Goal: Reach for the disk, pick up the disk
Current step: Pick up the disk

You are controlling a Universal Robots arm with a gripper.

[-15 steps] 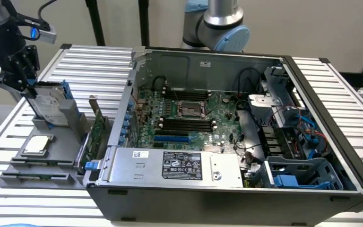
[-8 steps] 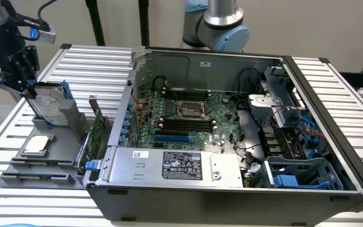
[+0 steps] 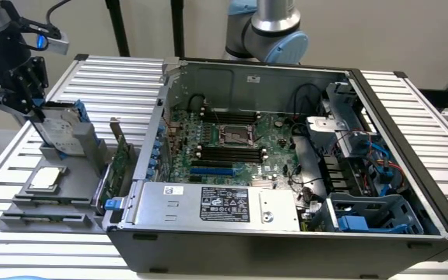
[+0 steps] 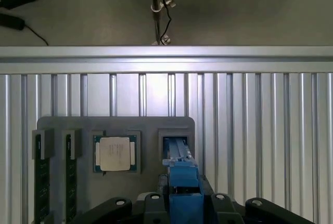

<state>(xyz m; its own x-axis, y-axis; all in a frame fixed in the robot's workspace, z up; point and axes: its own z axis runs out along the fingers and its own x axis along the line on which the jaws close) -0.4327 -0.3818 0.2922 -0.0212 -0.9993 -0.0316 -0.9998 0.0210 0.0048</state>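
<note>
I'm watching the gripper (image 3: 30, 106) at the exterior view's left, where it sits right at the top corner of the disk (image 3: 59, 129). The disk stands on edge and leans a little, with its lower end in a slot of the grey holder (image 3: 49, 204). Its white label faces the camera, and a blue rail (image 3: 80, 116) runs along its far edge. The holder lies on the slatted table (image 3: 123, 76), just beside the open case (image 3: 286, 248), on the case's side towards the exterior view's left. In the wrist view I look straight down along the disk's edge. The rail comes up out of the slot and passes between the black parts of the gripper, which sit close on both sides of it. I cannot tell from either view whether the gripper is clamped on the disk or only straddles it. The disk's foot looks to be in the slot, though I can't make out how deep it sits. The chip (image 4: 114, 154) lies flat in the recess next to the disk's slot. Beyond it, two memory sticks (image 4: 40, 182) lie in their grooves, well apart from the gripper. Inside the case, the blue cage (image 3: 372, 213) sits in the near corner at the exterior view's right.
</note>
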